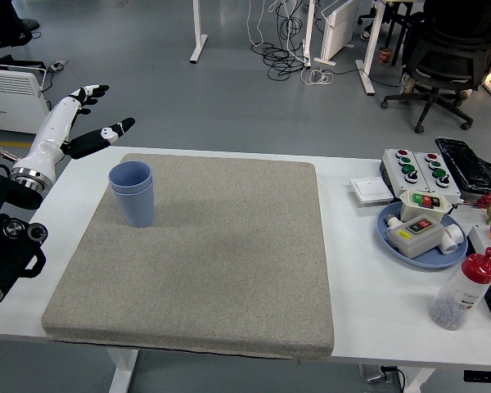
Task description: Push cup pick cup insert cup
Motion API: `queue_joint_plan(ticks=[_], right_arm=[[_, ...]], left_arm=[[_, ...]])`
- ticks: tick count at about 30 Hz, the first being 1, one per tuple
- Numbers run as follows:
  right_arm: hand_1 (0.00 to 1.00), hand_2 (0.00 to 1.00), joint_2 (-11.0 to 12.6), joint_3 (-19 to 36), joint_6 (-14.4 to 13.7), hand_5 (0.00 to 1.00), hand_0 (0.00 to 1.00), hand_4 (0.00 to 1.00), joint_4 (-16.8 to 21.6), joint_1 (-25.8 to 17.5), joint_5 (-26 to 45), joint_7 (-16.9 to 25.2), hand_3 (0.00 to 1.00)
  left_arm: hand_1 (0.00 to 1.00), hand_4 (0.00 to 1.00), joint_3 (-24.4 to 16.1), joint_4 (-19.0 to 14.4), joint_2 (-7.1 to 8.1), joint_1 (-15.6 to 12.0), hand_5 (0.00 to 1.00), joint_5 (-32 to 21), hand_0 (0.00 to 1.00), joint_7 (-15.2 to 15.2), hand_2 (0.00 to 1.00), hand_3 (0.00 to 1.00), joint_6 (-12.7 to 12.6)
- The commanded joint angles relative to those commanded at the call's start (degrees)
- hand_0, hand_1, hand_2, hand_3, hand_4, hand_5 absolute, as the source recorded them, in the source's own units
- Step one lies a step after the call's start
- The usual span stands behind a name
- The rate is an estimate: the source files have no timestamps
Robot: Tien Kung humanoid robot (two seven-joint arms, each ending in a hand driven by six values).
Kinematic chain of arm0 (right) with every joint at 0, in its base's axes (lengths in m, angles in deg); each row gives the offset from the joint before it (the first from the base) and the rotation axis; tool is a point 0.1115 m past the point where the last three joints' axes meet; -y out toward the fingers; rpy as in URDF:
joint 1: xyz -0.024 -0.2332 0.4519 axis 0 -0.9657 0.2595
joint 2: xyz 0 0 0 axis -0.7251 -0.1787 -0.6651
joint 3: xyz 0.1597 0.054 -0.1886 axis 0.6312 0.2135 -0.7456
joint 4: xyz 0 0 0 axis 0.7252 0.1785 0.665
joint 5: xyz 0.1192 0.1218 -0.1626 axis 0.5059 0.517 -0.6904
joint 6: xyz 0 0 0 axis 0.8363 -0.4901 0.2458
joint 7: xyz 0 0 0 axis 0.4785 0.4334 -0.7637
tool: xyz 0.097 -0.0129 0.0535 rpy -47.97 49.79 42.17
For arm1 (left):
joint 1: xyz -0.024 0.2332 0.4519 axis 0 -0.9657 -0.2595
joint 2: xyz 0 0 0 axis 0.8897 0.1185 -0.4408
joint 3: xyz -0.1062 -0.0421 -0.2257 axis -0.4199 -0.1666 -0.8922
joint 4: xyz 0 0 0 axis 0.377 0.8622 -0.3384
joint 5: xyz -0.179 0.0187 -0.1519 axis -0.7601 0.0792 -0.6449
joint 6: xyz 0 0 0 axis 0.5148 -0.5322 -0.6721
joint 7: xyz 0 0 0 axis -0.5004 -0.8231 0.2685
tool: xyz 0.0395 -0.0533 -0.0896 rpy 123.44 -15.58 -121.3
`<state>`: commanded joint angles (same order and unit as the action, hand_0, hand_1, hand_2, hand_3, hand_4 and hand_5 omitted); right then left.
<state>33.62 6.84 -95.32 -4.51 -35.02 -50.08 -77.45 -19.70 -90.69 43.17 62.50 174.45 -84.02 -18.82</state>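
Two blue cups (132,192) stand nested, one inside the other, upright on the grey mat (204,254) near its far left corner. My left hand (86,119) is raised above and to the left of the cups, apart from them, with its fingers spread and holding nothing. My right arm is out of view.
At the right side of the table stand button boxes (413,168), a blue plate (393,233) holding white bottles, a white switch plate (371,191) and a red-capped bottle (462,292). Office chairs and desk legs stand on the floor beyond the table.
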Motion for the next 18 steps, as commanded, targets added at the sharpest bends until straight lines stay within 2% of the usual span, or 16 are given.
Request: queue_joint_plan(ticks=[2,3,6,8,9,12,14,15,18], right_arm=[[0.652,0.695,-0.03,0.11,-0.01,0.474,0.709,0.102,-0.01,-0.03,-0.28,-0.06,0.607],[0.652,0.695,-0.04,0.22,0.01,0.473,0.709,0.102,-0.02,-0.07,-0.48,-0.10,0.607],[0.652,0.695,-0.04,0.43,0.04,0.473,0.709,0.102,-0.04,-0.16,-1.00,-0.19,0.607],[0.652,0.695,-0.06,0.41,0.03,0.473,0.709,0.102,-0.06,-0.25,-0.96,-0.16,0.607],[0.652,0.694,-0.05,0.36,0.03,0.474,0.709,0.102,-0.07,-0.27,-0.87,-0.11,0.606],[0.652,0.694,-0.03,0.10,0.04,0.474,0.709,0.102,-0.11,-0.22,-0.53,0.06,0.606],[0.652,0.694,-0.03,-0.15,0.03,0.474,0.709,0.102,-0.12,-0.13,-0.06,0.22,0.606],[0.652,0.694,-0.01,-0.58,0.02,0.474,0.709,0.102,-0.13,0.01,0.76,0.50,0.606],[0.652,0.694,0.04,-1.09,0.04,0.474,0.709,0.102,-0.17,0.32,1.68,0.84,0.606]], left_arm=[[0.761,0.661,-1.48,-2.12,-0.85,-2.93,0.767,-4.84,0.707,-1.12,0.789,0.750,-0.64],[0.766,0.629,-2.49,-3.27,-1.53,-4.40,0.840,-7.08,0.726,-1.56,0.776,0.713,-1.41],[0.766,0.629,-5.92,-6.41,-3.32,-8.84,0.840,-14.52,0.726,-1.34,0.776,0.713,-1.91],[0.766,0.629,-7.69,-7.86,-4.14,-11.08,0.840,-18.99,0.726,-0.27,0.776,0.713,-0.97],[0.780,0.613,-8.53,-8.67,-4.63,-12.26,0.942,-21.60,0.748,0.33,0.787,0.702,-0.21],[0.780,0.613,-10.67,-10.98,-6.26,-16.00,0.942,-29.05,0.748,1.81,0.787,0.702,1.68],[0.780,0.613,-11.49,-11.87,-7.05,-17.39,0.942,-33.52,0.748,2.46,0.787,0.702,2.46],[0.789,0.595,-12.38,-12.78,-8.05,-18.88,0.998,-36.63,0.770,3.36,0.793,0.734,3.24],[0.789,0.595,-13.58,-13.61,-9.56,-20.82,0.998,-42.87,0.770,4.75,0.793,0.734,4.66]])
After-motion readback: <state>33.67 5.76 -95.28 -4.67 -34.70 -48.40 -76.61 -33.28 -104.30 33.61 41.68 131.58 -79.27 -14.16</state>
